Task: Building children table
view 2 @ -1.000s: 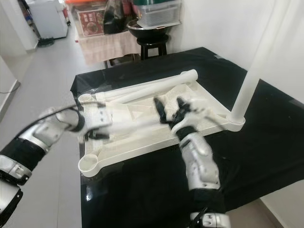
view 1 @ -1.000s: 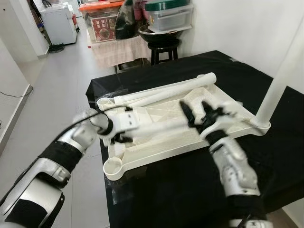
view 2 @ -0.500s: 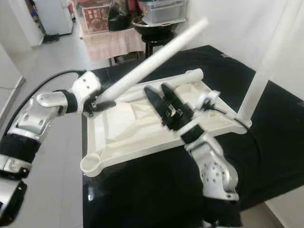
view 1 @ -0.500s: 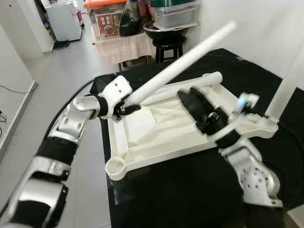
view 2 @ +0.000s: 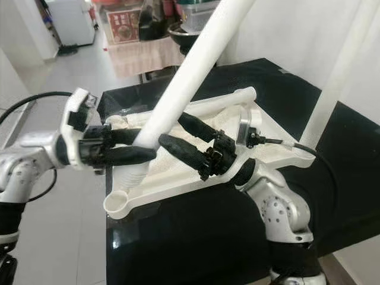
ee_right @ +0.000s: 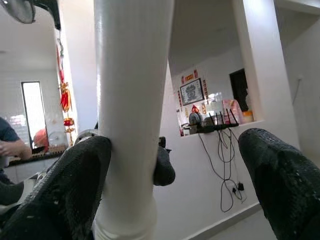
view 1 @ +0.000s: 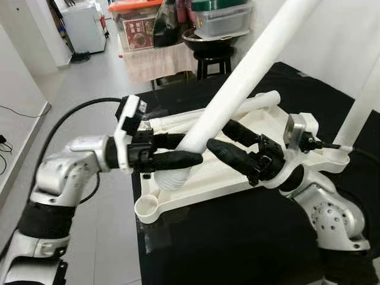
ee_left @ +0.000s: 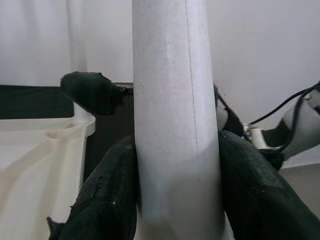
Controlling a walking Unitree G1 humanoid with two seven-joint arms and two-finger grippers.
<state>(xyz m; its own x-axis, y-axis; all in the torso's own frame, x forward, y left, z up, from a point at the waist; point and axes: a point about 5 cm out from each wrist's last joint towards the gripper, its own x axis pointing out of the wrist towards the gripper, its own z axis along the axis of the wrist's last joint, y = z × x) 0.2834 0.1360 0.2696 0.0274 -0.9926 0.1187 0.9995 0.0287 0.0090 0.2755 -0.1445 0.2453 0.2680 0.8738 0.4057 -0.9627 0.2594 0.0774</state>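
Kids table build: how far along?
Done: one white tubular leg stands upright in a corner socket of the upturned white plastic tabletop. In hand: left tool clamps a second white leg, tilted; right tool open around it. Left: seating it; near-corner socket is unfilled, another leg lies on the tabletop.
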